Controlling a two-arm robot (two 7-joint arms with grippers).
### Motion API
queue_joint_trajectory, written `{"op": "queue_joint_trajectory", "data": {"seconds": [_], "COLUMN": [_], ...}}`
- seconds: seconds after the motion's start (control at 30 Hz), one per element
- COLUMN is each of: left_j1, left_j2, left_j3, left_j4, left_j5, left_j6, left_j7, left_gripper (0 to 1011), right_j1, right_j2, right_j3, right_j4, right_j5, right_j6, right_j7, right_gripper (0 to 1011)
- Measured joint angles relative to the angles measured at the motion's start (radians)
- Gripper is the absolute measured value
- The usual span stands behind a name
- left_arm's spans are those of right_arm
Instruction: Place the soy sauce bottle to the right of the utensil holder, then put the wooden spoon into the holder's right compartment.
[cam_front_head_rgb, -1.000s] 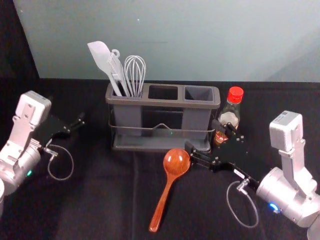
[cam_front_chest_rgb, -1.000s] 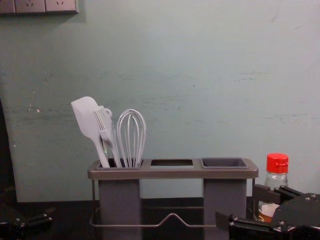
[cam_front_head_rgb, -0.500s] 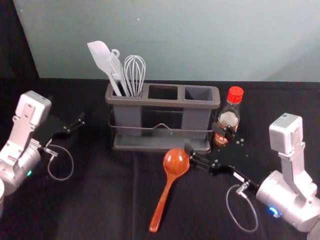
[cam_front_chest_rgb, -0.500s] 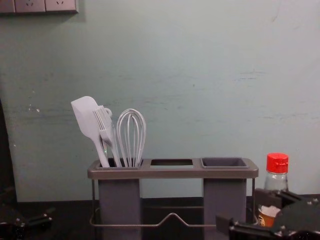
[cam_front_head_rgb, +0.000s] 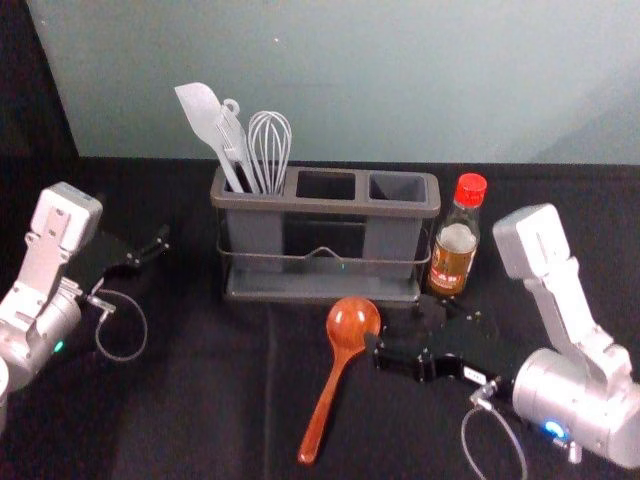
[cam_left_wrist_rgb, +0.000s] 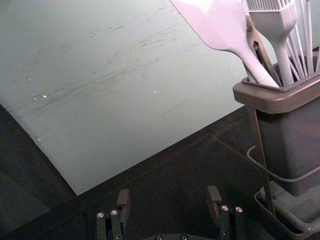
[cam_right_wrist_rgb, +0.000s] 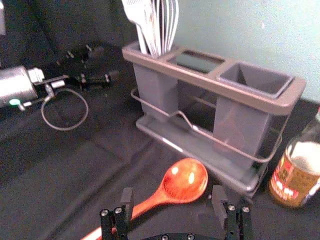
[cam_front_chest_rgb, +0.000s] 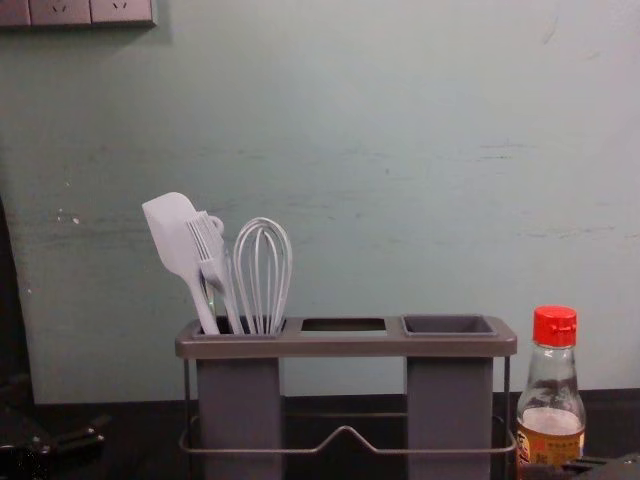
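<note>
The soy sauce bottle (cam_front_head_rgb: 455, 250) stands upright just right of the utensil holder (cam_front_head_rgb: 310, 203); in the chest view the bottle (cam_front_chest_rgb: 552, 400) has a red cap. The wooden spoon (cam_front_head_rgb: 353, 327) lies on the cloth in front of the holder, bowl toward it. My right gripper (cam_front_head_rgb: 408, 330) is open, low in front of the bottle and beside the spoon's bowl. In the right wrist view the spoon (cam_right_wrist_rgb: 184, 182) lies beyond and between the spread fingers of the right gripper (cam_right_wrist_rgb: 172, 202). My left gripper (cam_front_head_rgb: 160, 245) is parked left of the holder; the left gripper (cam_left_wrist_rgb: 167, 202) is open and holds nothing.
A white spatula (cam_front_head_rgb: 205, 115), a brush and a whisk (cam_front_head_rgb: 270, 145) stand in the holder's left compartment. The holder's right compartment (cam_front_head_rgb: 398, 187) has nothing in it. A wall (cam_front_head_rgb: 350, 80) rises behind the black-covered table.
My right gripper has drawn back from the bottle toward the table's front, leaving the bottle standing and more of its label uncovered. The left arm has stayed still.
</note>
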Motion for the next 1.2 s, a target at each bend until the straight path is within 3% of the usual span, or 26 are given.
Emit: {"op": "queue_joint_trajectory", "data": {"seconds": [0.03,0.1,0.23,0.33,0.5,0.67,0.9,1.2], "left_j1": [0.000,0.000,0.000,0.000,0.000,0.000,0.000,0.000], "left_j2": [0.000,0.000,0.000,0.000,0.000,0.000,0.000,0.000], "left_j3": [0.000,0.000,0.000,0.000,0.000,0.000,0.000,0.000], "left_j4": [0.000,0.000,0.000,0.000,0.000,0.000,0.000,0.000], "left_j5": [0.000,0.000,0.000,0.000,0.000,0.000,0.000,0.000], "left_j6": [0.000,0.000,0.000,0.000,0.000,0.000,0.000,0.000], "left_j7": [0.000,0.000,0.000,0.000,0.000,0.000,0.000,0.000], "left_gripper": [1005,1005,1005,1005,1005,1005,1005,1005], "right_j1": [0.004,0.029,0.062,0.112,0.165,0.215,0.274,0.301], "right_j2": [-0.001,-0.006,-0.018,-0.044,-0.086,-0.126,-0.158,-0.205], "right_j3": [0.000,-0.006,-0.011,-0.015,-0.016,-0.023,-0.057,-0.060], "right_j4": [-0.009,-0.036,-0.038,-0.014,0.027,0.075,0.138,0.202], "right_j5": [0.004,0.007,0.014,0.029,0.037,0.030,-0.003,-0.036], "right_j6": [0.032,0.151,0.245,0.355,0.459,0.531,0.584,0.583], "right_j7": [-0.007,-0.038,-0.047,-0.048,-0.057,-0.068,-0.077,-0.093], "right_gripper": [1004,1004,1004,1004,1004,1004,1004,1004]}}
